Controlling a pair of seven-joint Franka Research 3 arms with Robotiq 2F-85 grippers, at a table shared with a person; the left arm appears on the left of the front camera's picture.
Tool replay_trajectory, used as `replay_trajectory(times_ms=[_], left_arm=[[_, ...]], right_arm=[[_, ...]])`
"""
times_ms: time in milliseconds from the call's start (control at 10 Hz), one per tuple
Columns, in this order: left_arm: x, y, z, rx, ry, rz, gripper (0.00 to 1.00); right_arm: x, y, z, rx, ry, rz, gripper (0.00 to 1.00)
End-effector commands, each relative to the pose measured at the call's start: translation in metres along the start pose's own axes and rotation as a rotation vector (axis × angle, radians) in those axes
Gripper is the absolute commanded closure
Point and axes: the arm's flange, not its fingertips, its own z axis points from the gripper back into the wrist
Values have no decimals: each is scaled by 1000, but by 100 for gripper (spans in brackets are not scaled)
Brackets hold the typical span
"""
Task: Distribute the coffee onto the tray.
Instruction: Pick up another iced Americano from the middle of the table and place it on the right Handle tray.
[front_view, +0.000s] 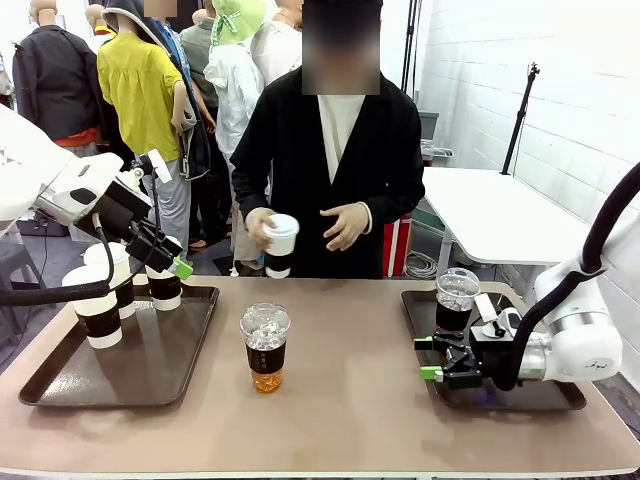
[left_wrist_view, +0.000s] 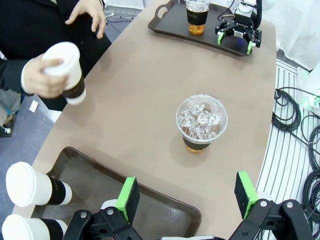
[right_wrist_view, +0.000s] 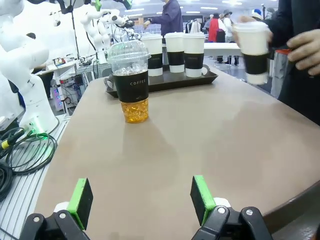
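Here's what I'm seeing from my seat. One iced cup (front_view: 265, 348) stands upright on the bare surface (front_view: 350, 400) in the middle, between the two trays and touching neither. A second iced cup (front_view: 457, 300) sits at the far end of the right tray (front_view: 560, 395). Three white cups (front_view: 95, 305) are bunched at the far left end of the left tray (front_view: 150, 370). The sixth cup (front_view: 280, 243), also white, is in the person's hand (front_view: 262, 228) on the far side, held up off the surface.

My right jaws are wide open with nothing between them. They're low over the near part of the right tray, aimed at the middle iced cup and well apart from it. My left jaws are open and empty too, held high and well clear of the white cups on the left tray. In the left wrist view the middle iced cup shows between the green pads (left_wrist_view: 127, 200), farther off.
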Motion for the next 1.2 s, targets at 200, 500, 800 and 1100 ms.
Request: replay_trajectory(times_ms=[200, 500, 800, 1100], left_arm=[[-2, 2, -1, -16, -23, -14, 0], [-2, 2, -1, -16, -23, -14, 0], [-2, 2, -1, -16, -23, -14, 0], [-2, 2, -1, -16, -23, -14, 0]], right_arm=[[-1, 10, -49, -18, 33, 20, 0], [12, 3, -77, 34, 66, 1, 0], [25, -4, -105, 51, 59, 2, 0], [35, -6, -115, 51, 60, -6, 0]])
